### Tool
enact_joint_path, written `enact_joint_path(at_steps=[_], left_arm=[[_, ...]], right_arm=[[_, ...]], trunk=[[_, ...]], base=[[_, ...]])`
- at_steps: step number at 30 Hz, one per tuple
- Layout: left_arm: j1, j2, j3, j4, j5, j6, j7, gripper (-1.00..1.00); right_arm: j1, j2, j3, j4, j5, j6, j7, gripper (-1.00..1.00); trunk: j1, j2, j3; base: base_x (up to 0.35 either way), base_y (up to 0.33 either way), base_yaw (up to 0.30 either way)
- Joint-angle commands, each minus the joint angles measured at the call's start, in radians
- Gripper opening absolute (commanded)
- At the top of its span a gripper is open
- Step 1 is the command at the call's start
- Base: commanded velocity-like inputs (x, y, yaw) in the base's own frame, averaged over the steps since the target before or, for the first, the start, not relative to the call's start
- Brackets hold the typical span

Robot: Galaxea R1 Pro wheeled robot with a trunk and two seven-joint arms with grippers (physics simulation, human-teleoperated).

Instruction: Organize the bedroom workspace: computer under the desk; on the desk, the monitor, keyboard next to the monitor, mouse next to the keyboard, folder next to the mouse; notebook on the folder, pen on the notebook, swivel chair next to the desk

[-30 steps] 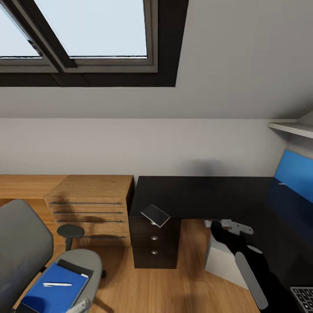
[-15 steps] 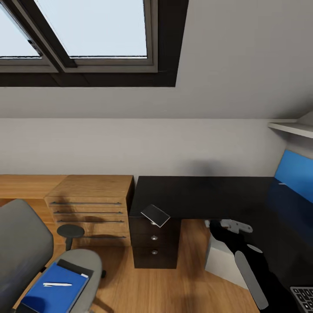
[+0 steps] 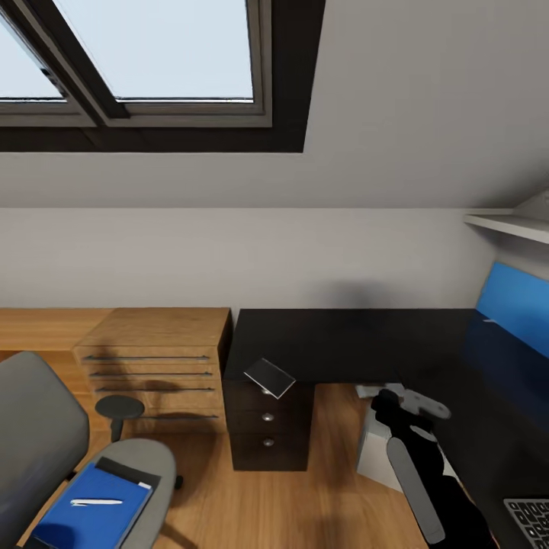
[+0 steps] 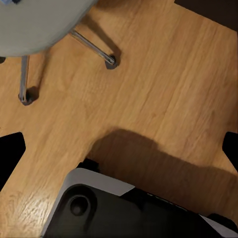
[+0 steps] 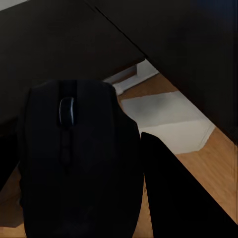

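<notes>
1. My right gripper [image 5: 134, 148] is clamped on the small dark rounded mouse [image 5: 79, 163]; in the right wrist view one black finger [image 5: 178, 198] presses its side.
2. In the head view my right arm [image 3: 415, 473] hangs beside the black-topped L-shaped desk [image 3: 343, 339], above the boxy grey-white computer [image 3: 374, 450] on the wooden floor [image 3: 259, 503].
3. Left gripper: black fingertips [image 4: 10, 153] at the picture's two edges, set wide apart, holding nothing, over the floor.
4. The bright blue notebook [image 3: 91, 511] lies on the grey swivel chair [image 3: 46, 450], the slim white pen [image 3: 95, 502] on top of it.
5. The silver-grey, black-keyed keyboard's [image 3: 530, 518] corner sits on the desk.
</notes>
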Motion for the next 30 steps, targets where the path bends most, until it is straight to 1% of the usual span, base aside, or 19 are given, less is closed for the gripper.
enact_joint_path(at_steps=[1,3,6,9,11,13,14,15,17,21,27,30], left_arm=[[0.0,-0.001,-0.001,0.004,0.009,0.003,0.004,1.0],[0.0,-0.001,-0.007,0.012,0.004,-0.006,0.004,1.0],[0.0,-0.002,-0.021,0.027,-0.007,-0.064,0.004,1.0],[0.0,-0.002,-0.026,0.053,-0.013,-0.094,0.004,1.0],[0.0,-0.002,-0.027,0.059,-0.015,-0.1,0.005,1.0],[0.0,-0.002,-0.027,0.063,-0.016,-0.104,0.005,1.0],[0.0,-0.002,-0.027,0.064,-0.017,-0.107,0.005,1.0],[0.0,-0.002,-0.028,0.064,-0.018,-0.107,0.005,1.0],[0.0,-0.002,-0.028,0.065,-0.018,-0.109,0.005,1.0],[0.0,-0.002,-0.029,0.066,-0.018,-0.13,0.004,1.0],[0.0,-0.004,-0.031,0.066,-0.018,-0.138,0.004,1.0],[0.0,-0.003,-0.05,0.066,-0.017,-0.138,0.005,1.0]], right_arm=[[-0.001,-0.001,-0.001,0.001,-0.01,-0.007,-0.011,-1.0],[-0.001,-0.001,-0.006,0.003,-0.01,-0.023,-0.012,-1.0],[-0.001,-0.001,-0.009,0.01,-0.01,-0.057,-0.014,-1.0],[-0.001,-0.001,-0.011,0.026,-0.009,-0.07,-0.015,-1.0],[-0.001,-0.001,-0.011,0.043,-0.009,-0.073,-0.015,-1.0],[-0.001,-0.001,-0.009,0.085,-0.007,-0.076,-0.014,-1.0],[-0.001,-0.001,-0.008,0.119,-0.004,-0.091,-0.013,-1.0],[-0.001,-0.002,-0.008,0.128,-0.004,-0.111,-0.013,-1.0],[-0.001,-0.003,-0.01,0.136,-0.004,-0.136,-0.014,-1.0],[-0.001,-0.004,-0.012,0.149,-0.005,-0.158,-0.014,-1.0],[-0.001,-0.006,-0.012,0.185,-0.006,-0.209,-0.014,-1.0],[-0.001,-0.007,-0.012,0.203,-0.006,-0.233,-0.014,-1.0]], trunk=[[0.001,-0.002,-0.001],[0.001,-0.002,-0.001],[0.001,-0.002,-0.001],[0.001,-0.002,-0.001],[0.001,-0.002,-0.001],[0.001,-0.002,-0.001],[0.001,-0.002,-0.001],[0.001,-0.002,-0.001],[0.001,-0.002,-0.001],[0.001,-0.002,-0.001],[0.001,-0.002,-0.002],[0.001,-0.002,-0.004]], base=[[0.0,0.0,-0.229],[0.0,0.0,-0.245],[0.0,0.0,-0.258],[0.0,0.0,-0.265],[0.0,0.0,-0.267],[0.0,0.0,-0.268],[0.006,0.0,-0.269],[0.092,-0.05,-0.269],[0.183,-0.114,-0.269],[0.222,-0.156,-0.269],[0.059,-0.044,-0.268],[0.009,-0.006,-0.262]])
